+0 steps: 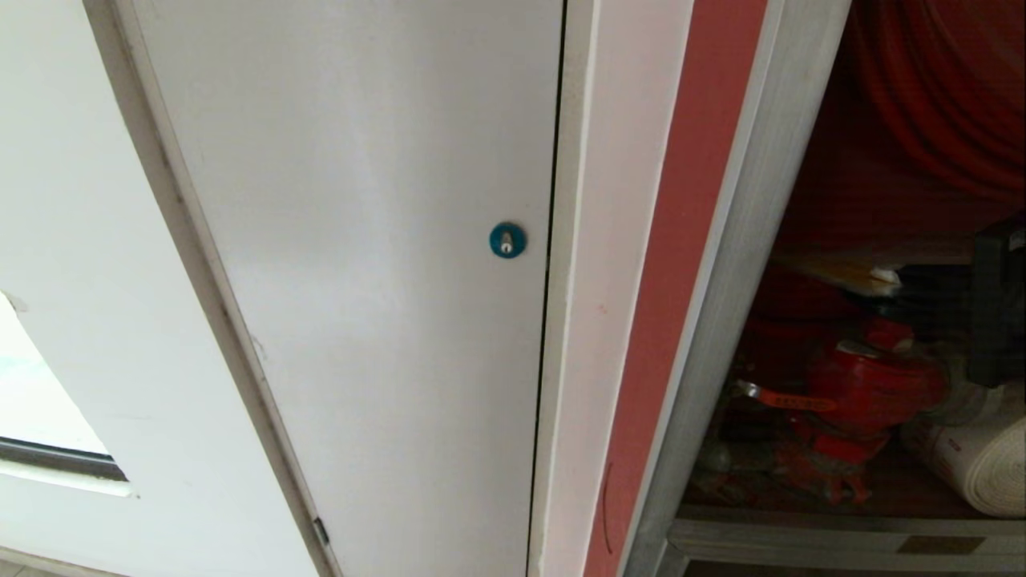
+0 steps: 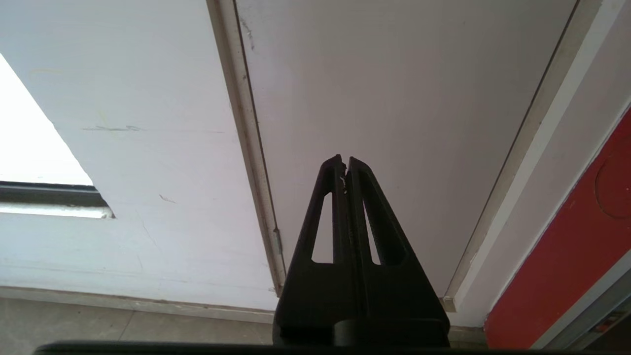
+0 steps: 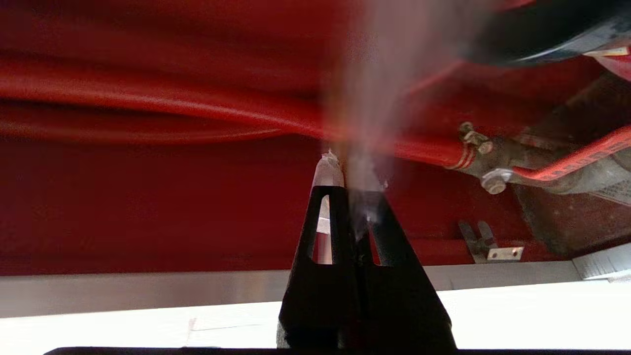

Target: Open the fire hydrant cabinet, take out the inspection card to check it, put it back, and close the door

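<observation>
Fire hydrant cabinet: silver-grey frame, red interior, standing open at the right of the head view beside a plain white door with a round blue lock; the glass door itself is not in view. Contents: red hose coil above, red valve below, white rolled hose at lower right. Inspection card: probably the pale yellow-and-white sheet held out from the right gripper's tips, under the coil; its print cannot be read. Right gripper: inside the cabinet, jaws pressed together, with a blurred whitish sheet rising edge-on from the tips; this looks like the card pinched by one edge, though the blur leaves it uncertain. Left gripper: closed, empty, parked facing the white door. Handling, as judged: the card is light, thin and floppy, liable to bend or slip; best held near a free edge, kept clear of the valve fittings and the coil.
</observation>
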### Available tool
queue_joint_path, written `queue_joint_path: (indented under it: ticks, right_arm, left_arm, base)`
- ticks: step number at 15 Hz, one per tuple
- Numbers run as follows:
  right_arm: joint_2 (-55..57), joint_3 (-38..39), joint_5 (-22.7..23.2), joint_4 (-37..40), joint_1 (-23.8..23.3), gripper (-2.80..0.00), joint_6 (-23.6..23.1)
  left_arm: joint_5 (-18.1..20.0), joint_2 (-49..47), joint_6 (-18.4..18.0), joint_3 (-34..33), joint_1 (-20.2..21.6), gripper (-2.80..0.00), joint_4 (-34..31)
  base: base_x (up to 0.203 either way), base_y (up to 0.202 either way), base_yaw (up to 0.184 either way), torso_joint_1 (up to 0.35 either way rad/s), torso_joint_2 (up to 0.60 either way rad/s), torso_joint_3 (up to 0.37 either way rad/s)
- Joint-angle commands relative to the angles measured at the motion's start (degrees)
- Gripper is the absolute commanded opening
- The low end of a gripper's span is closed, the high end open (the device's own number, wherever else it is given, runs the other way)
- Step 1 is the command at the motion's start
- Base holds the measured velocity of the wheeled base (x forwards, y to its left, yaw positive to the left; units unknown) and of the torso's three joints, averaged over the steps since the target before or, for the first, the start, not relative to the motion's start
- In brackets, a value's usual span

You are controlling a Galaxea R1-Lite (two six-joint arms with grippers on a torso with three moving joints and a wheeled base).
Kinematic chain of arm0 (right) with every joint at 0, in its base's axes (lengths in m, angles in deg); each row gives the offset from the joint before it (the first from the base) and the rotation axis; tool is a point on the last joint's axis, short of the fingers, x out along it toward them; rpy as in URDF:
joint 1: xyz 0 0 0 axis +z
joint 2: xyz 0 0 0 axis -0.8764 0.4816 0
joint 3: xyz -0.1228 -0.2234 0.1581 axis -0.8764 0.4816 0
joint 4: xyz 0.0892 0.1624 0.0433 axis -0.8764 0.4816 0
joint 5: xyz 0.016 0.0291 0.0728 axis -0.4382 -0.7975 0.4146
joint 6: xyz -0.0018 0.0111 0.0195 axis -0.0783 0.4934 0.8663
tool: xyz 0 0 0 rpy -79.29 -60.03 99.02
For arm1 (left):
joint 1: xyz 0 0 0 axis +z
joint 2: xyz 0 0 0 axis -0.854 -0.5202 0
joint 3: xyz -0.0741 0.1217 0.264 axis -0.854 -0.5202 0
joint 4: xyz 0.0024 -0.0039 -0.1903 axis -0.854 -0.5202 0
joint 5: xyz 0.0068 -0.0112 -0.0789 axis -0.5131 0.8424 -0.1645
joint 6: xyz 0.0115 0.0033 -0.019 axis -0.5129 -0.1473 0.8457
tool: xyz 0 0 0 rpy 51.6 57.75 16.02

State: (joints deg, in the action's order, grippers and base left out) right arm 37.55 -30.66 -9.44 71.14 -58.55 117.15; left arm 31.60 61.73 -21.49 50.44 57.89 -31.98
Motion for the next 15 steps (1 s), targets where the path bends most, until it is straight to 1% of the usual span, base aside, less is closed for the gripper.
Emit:
queue_joint_path:
  ticks: [1,3,4,15]
  right_arm:
    - [0.8,0.1,0.3,0.1,0.5,-2.80,0.4]
    - [0.1,0.2,3.3,0.2,0.9,-2.80,2.4]
    - [-0.3,0.3,4.0,0.2,0.9,-2.80,2.5]
    - [0.4,0.4,3.8,0.1,0.7,-2.80,2.8]
  left_arm:
    - [0.0,-0.1,0.0,0.0,0.0,-2.80,0.0]
    - [0.0,-0.1,0.0,0.0,0.0,-2.80,0.0]
    - [0.0,0.0,0.0,0.0,0.0,-2.80,0.0]
    - [0.0,0.0,0.0,0.0,0.0,-2.80,0.0]
  base:
    - [0.000,0.000,0.000,0.000,0.00,0.000]
    - [0.000,0.000,0.000,0.000,0.00,0.000]
    - [0.000,0.000,0.000,0.000,0.00,0.000]
    - [0.000,0.000,0.000,0.000,0.00,0.000]
